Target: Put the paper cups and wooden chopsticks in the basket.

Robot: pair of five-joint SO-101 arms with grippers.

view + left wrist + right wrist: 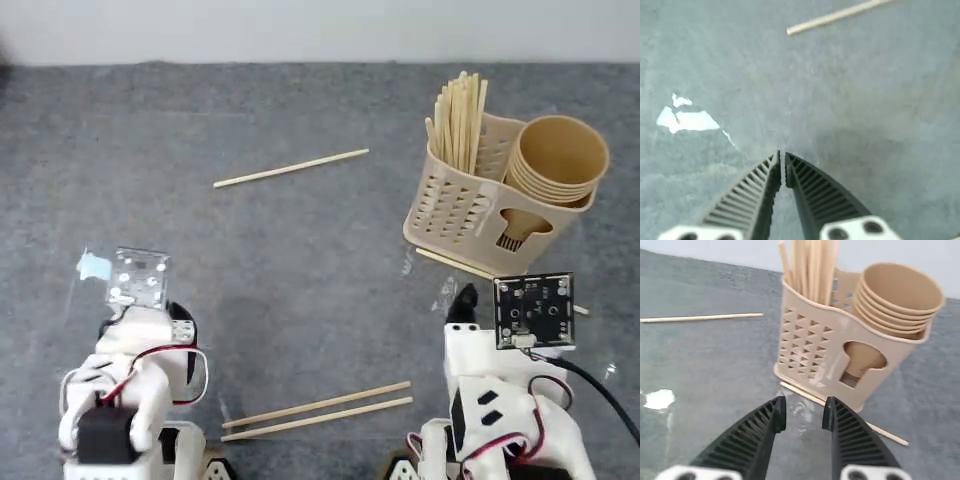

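Paper cups (557, 155) inside beige basket (455, 205)

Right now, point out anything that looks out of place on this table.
Four wooden chopsticks lie loose on the grey mat instead of in the basket: one alone mid-table, one against the basket's front foot, a pair between the arms' bases.
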